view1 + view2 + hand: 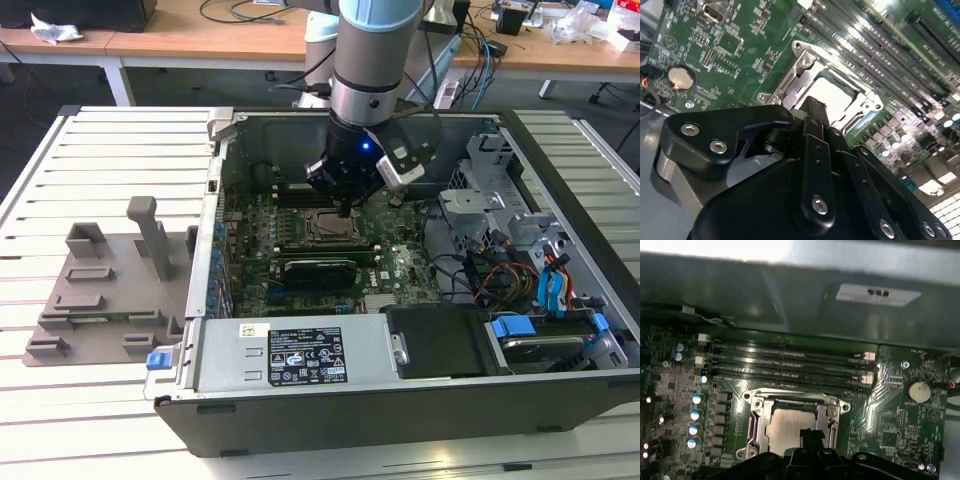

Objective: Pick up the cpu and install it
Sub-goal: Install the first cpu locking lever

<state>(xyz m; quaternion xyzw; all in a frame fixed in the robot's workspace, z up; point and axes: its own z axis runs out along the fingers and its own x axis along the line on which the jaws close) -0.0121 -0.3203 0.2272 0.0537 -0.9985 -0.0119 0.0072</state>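
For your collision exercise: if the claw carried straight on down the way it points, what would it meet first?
Probably the cpu lying in the socket frame; the claw hangs directly above it, though the remaining gap is unclear.

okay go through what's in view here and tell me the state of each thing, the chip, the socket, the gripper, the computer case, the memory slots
cpu: lying flat inside the socket.
socket frame: open, not clamped over the chip.
gripper: directly above the socket, tip at the chip; whether it grips cannot be told.
computer case: on its side, side panel off.
memory slots: empty.
grey tray: beside the case, no chip visible on it.
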